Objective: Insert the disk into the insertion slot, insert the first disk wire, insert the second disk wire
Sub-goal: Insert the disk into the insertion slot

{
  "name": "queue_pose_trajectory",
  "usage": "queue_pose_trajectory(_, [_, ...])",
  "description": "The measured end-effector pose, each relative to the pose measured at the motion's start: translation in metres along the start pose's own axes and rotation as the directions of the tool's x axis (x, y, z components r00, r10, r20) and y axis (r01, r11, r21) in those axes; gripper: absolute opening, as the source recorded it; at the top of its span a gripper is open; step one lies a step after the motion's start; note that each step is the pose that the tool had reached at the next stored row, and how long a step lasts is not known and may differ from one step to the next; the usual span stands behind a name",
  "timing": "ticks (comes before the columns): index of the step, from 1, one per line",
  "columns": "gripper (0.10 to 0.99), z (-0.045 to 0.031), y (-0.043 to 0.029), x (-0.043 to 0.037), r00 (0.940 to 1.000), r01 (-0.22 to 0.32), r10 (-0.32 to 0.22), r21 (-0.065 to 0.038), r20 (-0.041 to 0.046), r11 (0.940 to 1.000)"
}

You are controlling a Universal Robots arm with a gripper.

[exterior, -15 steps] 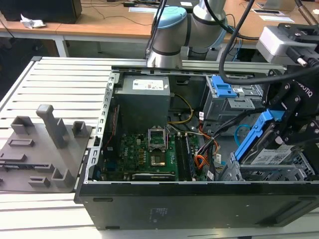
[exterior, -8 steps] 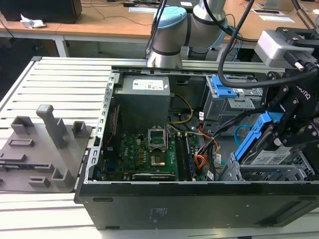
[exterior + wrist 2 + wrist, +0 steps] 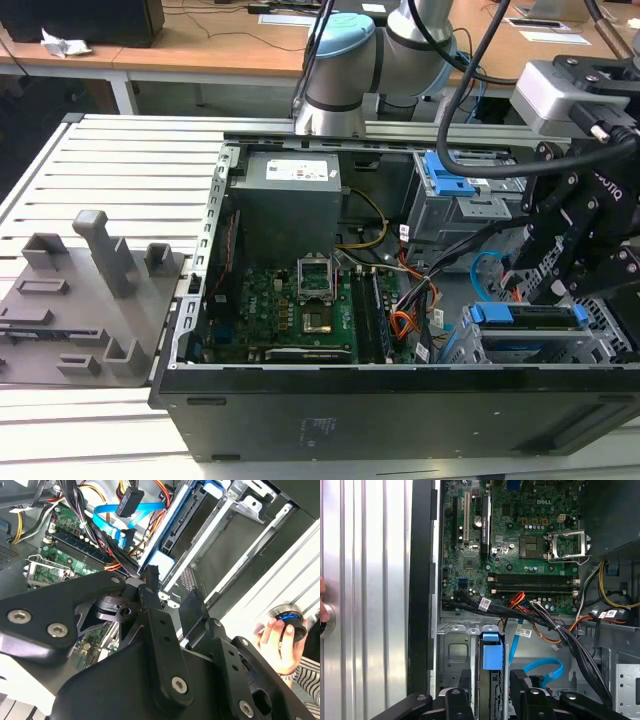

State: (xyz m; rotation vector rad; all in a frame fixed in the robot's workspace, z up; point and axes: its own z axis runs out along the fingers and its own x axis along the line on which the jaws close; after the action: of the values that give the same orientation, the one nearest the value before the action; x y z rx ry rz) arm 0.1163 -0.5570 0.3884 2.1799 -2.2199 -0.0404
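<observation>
Step, likely: seating disk [image 3: 492, 652] | disk sits at slot [image 3: 452, 650] mouth, just by your hand [image 3: 491, 681] | grip: cannot tell | seating calls for keeping disk square to slot walls

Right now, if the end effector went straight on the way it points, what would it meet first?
Most likely the disk, by its blue caddy edge, sitting at the insertion slot just ahead of the end effector; whether they already touch is unclear.

Blue-caddied disk [image 3: 528, 317] in insertion slot [image 3: 606, 336]
</observation>
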Motion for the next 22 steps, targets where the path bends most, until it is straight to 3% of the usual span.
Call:
queue_pose_trajectory(2, [0.427,0.0001,0.0000,0.0000,1.0000,0.000,0.000,0.000,0.0000,1.0000])
queue_pose_trajectory(3, [0.361,0.0002,0.0000,0.0000,1.0000,0.000,0.000,0.000,0.0000,1.0000])
queue_pose_trajectory(4, [0.235,0.0003,0.0000,0.0000,1.0000,0.000,0.000,0.000,0.0000,1.0000])
queue_pose_trajectory(6, [0.118,0.0004,0.0000,0.0000,1.0000,0.000,0.000,0.000,0.0000,1.0000])
queue_pose_trajectory(22, [0.106,0.0039,-0.0002,0.0000,1.0000,0.000,0.000,0.000,0.0000,1.0000])
